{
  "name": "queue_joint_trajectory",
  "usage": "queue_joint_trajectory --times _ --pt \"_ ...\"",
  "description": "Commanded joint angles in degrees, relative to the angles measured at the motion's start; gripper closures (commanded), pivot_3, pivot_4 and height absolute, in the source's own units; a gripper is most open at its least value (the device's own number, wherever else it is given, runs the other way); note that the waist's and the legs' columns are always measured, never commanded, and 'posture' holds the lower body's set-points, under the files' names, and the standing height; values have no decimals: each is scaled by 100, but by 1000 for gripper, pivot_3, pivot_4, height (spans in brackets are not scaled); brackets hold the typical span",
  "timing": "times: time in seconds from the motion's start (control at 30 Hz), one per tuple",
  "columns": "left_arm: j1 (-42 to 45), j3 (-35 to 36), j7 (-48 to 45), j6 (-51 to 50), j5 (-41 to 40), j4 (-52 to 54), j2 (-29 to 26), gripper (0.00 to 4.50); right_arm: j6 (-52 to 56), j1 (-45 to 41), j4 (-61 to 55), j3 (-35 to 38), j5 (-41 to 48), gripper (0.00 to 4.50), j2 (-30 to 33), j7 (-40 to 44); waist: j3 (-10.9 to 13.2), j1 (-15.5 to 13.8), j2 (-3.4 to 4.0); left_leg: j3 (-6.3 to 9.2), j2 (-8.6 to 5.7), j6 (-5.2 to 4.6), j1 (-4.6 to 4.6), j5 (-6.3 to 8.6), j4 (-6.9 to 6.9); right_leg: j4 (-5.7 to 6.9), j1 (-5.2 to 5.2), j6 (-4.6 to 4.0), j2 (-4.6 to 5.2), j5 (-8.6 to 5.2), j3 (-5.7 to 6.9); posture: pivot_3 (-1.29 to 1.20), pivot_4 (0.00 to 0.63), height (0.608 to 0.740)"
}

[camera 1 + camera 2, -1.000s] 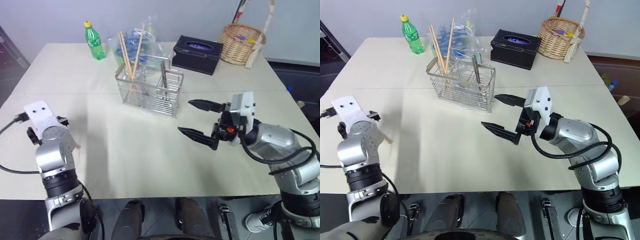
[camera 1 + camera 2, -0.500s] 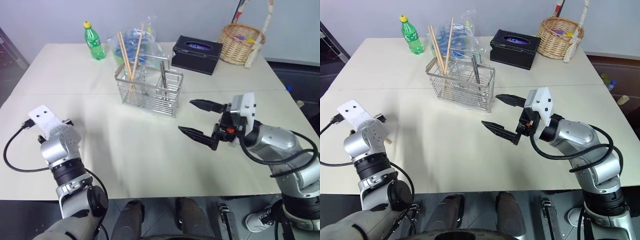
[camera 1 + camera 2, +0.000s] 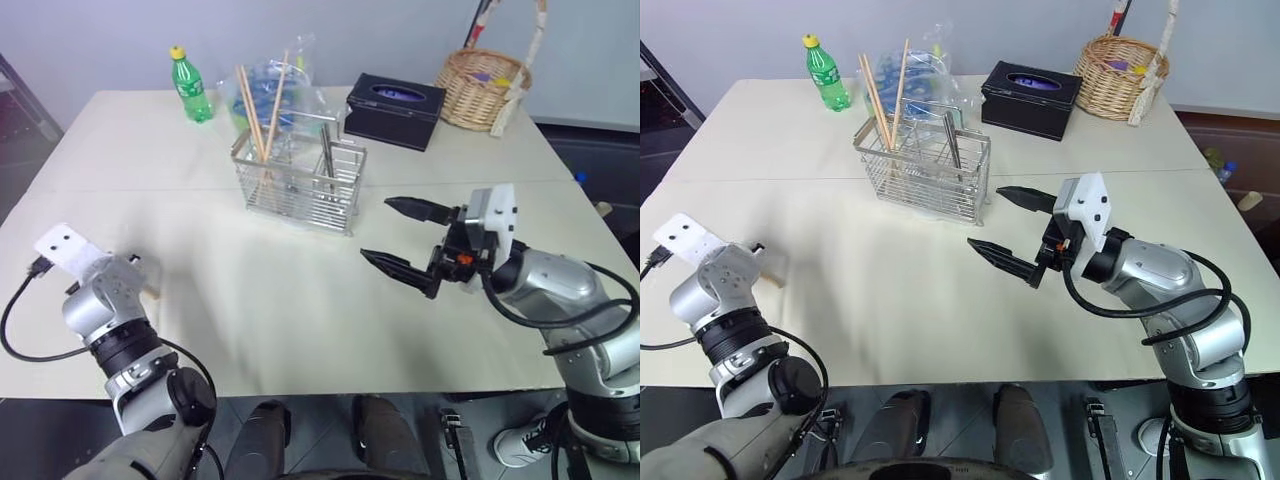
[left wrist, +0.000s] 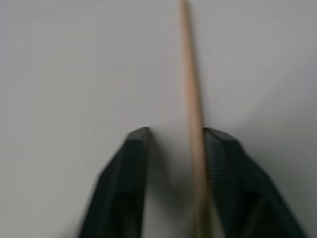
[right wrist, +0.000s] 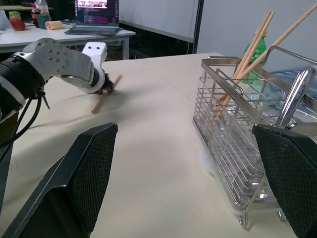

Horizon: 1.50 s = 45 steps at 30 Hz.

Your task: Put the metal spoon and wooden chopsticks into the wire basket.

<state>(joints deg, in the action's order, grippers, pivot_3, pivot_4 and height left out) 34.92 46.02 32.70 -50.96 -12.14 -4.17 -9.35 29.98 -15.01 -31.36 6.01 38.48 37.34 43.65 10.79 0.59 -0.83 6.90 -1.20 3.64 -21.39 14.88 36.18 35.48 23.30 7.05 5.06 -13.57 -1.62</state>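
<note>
Wire basket point(image 3: 300, 190) sits on the far-middle part of the table point(image 3: 300, 310): a silver rack of thin wires with see-through sides and compartments. Three wooden chopsticks point(image 3: 262, 105), long, thin and light tan, stand in the compartment on the robot's left. They lean apart and stick up well above the rim. Metal spoon point(image 3: 327, 150) is in the compartment toward the right. Its shiny, slim handle points up and tilts a bit; the bowl is hidden behind the wires.

One loose chopstick point(image 4: 190, 74), same pale wood, lies flat on the table near the left edge, well away from the rack. Left gripper point(image 4: 176, 134) is down on it, its fingers drawn close around the stick. One finger point(image 4: 223, 158) presses against it, with a slim gap at the other. The picture there is blurred.

Right gripper point(image 3: 376, 229) hangs above the table, right of the rack and not touching it. Its jaws are spread wide with nothing between them.

Behind the rack are a green bottle point(image 3: 188, 85), a clear plastic bag point(image 3: 270, 85), a black tissue box point(image 3: 395, 108) and a wicker basket point(image 3: 482, 85).
</note>
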Motion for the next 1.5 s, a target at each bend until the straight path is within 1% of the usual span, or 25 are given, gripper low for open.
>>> queue_joint_trajectory --times 0.03,0.2,0.37,0.43,0.5,0.53,0.63,0.77,0.87,1.03,1.17,1.3,1.5 --pt "-104 51 3 -130 -153 -52 88 4460 -98 -133 -81 151 33 0 58 21 0 -1 0 0 0 0 0 0 1 -1 -1 0 0 0 0 0 150 740" --pt "-152 -80 -104 -95 -160 -69 -27 4460 -99 -150 -53 125 16 0 40 24 0 2 0 0 -1 0 0 0 1 -2 -1 0 0 0 0 0 150 740" --pt "-9 -629 -900 408 -224 -137 -440 4460 -6 -164 -45 205 121 0 10 -78 1 2 -4 1 0 0 -1 0 0 -1 0 0 -1 0 1 0 150 740" --pt "206 -875 -1473 829 -316 -226 -659 4460 10 -154 -66 245 152 0 41 -82 11 -4 -25 1 0 1 -6 0 2 -4 1 0 -1 0 1 0 150 740" --pt "586 -1017 -2291 1200 -735 -366 -731 4460 13 -139 -88 279 159 0 60 -88 11 -12 -33 4 0 2 -12 -1 1 -6 5 -1 -1 0 5 0 150 740" --pt "728 -1276 -2933 1500 -892 -334 -758 4460 -11 -142 -76 298 127 0 43 -121 11 -20 -34 3 0 2 -14 -1 2 -7 5 -1 -1 0 4 0 150 740" --pt "963 -1828 -4251 2199 -1185 -234 -753 4460 -92 -175 -26 324 31 0 -21 -212 10 2 -35 2 -1 3 -18 -1 0 -22 3 -1 1 0 6 0 150 740" --pt "1301 -2151 -5310 2838 -1646 -289 -640 4460 -207 -175 3 288 -76 0 -96 -319 11 53 -33 -3 0 4 -14 -1 -11 -27 6 -1 3 0 4 0 150 740" --pt "1570 -2259 -5919 2957 -2170 -237 -476 4460 -279 -156 69 322 -131 0 -201 -483 12 46 -33 -3 2 2 -15 0 -12 -20 12 -1 0 0 4 0 150 740" --pt "1892 -2340 -6504 3125 -2531 -570 -451 4460 -383 -84 50 261 -244 0 -354 -622 12 34 -33 -3 2 0 -14 0 -5 -20 8 0 0 0 4 0 150 740" --pt "2169 -2492 -6772 3718 -2248 -1208 -446 4460 -433 6 -44 211 -309 0 -483 -756 12 19 -33 -3 1 0 -15 0 -4 -21 6 0 0 0 4 0 150 740" --pt "2252 -2658 -6926 4322 -2005 -1716 -373 4460 -457 48 -102 185 -375 0 -587 -867 12 27 -33 -3 1 0 -14 0 -5 -21 6 0 0 0 4 0 150 740" --pt "2388 -2615 -7280 4740 -2032 -2522 -438 4460 -552 113 -159 88 -525 0 -813 -1060 12 26 -33 -2 1 -1 -14 0 -5 -21 7 0 0 0 4 0 150 740"
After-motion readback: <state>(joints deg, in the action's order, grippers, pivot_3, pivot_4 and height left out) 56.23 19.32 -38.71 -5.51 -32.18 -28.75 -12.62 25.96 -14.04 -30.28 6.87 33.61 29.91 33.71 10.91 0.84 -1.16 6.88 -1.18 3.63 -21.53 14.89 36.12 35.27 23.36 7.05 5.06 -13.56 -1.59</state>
